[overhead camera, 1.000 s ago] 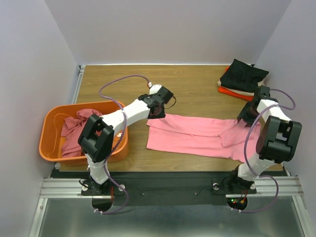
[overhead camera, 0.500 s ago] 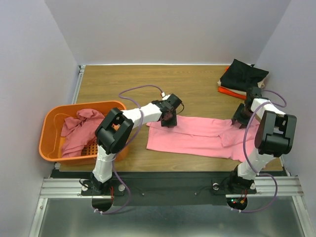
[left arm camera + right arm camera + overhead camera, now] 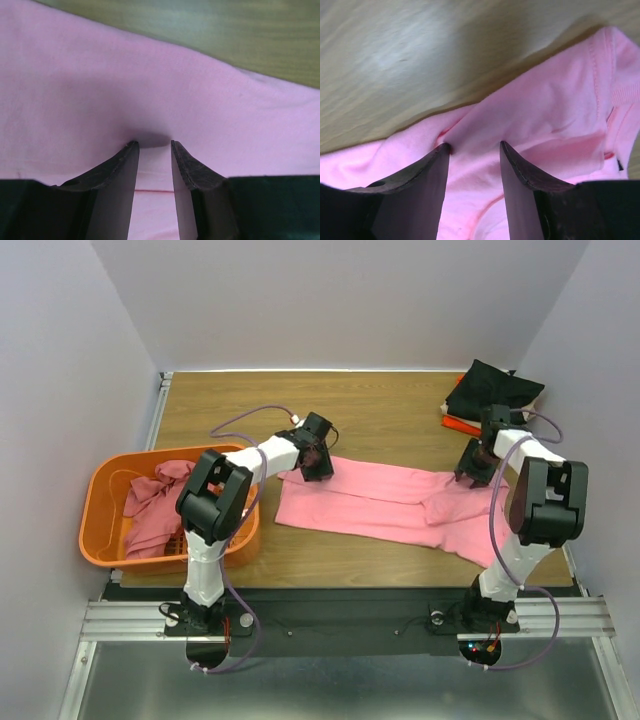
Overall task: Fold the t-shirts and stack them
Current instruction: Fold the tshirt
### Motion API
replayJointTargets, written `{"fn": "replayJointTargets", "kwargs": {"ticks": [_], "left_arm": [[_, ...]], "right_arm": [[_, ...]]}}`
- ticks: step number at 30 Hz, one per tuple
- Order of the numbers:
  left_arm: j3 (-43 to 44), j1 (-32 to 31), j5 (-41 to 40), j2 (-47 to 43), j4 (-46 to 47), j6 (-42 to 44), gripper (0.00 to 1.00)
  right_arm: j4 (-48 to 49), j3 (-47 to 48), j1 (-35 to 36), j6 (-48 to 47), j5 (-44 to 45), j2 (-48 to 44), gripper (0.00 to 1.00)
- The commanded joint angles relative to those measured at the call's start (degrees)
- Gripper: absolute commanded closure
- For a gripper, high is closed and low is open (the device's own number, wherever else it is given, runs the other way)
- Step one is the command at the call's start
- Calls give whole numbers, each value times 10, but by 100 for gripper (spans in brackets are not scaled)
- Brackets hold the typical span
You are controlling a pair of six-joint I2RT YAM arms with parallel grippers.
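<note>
Left gripper (image 3: 152, 144) | presses on pink shirt (image 3: 380, 503) | right gripper (image 3: 473, 145) likewise | orange basket (image 3: 92, 502) left | folded stack (image 3: 492, 390) right

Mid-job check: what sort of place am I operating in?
Probably a lab test cell, not a home: plain walls box in a wooden table, a metal rail runs along its near edge, a pink shirt lies spread for folding.

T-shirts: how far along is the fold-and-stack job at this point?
Done: a folded pile sits at the far right, black shirt on top, red-orange shirt edge showing beneath. In hand: the light pink shirt lies as a long strip on the table, the left gripper and right gripper each pressing on it near its far edge. Left: finishing that fold, stacking it, and the rose shirt in the orange basket.
</note>
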Motion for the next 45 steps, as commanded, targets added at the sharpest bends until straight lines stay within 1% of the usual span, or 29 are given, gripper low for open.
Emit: {"fn": "replayJointTargets", "kwargs": {"ticks": [1,5,6,8,9,12,16,17,19,24,29,34,36,37,38,40,43,45], "left_arm": [[11,45,-47,55,-70,35,56],[56,77,-67,71,-88,52,56],[84,86,-77,80,-103,61,56],[116,90,-90,88,-116,69,56],[148,90,-99,97,-130,76,56],[205,90,-106,109,-154,78,56],[236,89,-105,109,-160,66,55],[239,88,-105,104,-161,63,56],[247,82,-108,92,-161,62,56],[281,60,-121,84,-178,67,55],[288,47,-117,93,-181,72,55],[263,46,-110,87,-170,81,55],[248,46,-110,79,-164,82,55],[242,46,-110,75,-160,82,55],[234,46,-110,71,-157,79,55],[213,46,-107,60,-143,74,55],[193,46,-98,55,-130,68,55],[184,46,-94,54,-124,66,55]], "right_arm": [[7,47,38,20,-8,12,49],[3,75,50,21,-20,1,49],[2,80,49,18,-17,-6,49],[1,84,50,5,-11,-27,48],[0,83,50,-3,-15,-33,48],[-10,71,49,-23,-23,-40,48],[-11,43,49,-33,-39,-50,49],[-10,33,50,-34,-71,-52,49],[-10,25,50,-38,-93,-58,50],[-5,2,50,-42,-123,-69,51],[-3,-9,50,-46,-133,-55,53],[-3,-16,50,-53,-146,-46,57],[-3,-27,50,-55,-155,-42,60],[-3,-27,50,-55,-157,-45,60],[-2,-30,50,-57,-158,-48,66],[-3,-38,50,-58,-158,-63,72],[-3,-47,50,-61,-169,-58,72],[-3,-50,51,-62,-175,-57,75]]}}
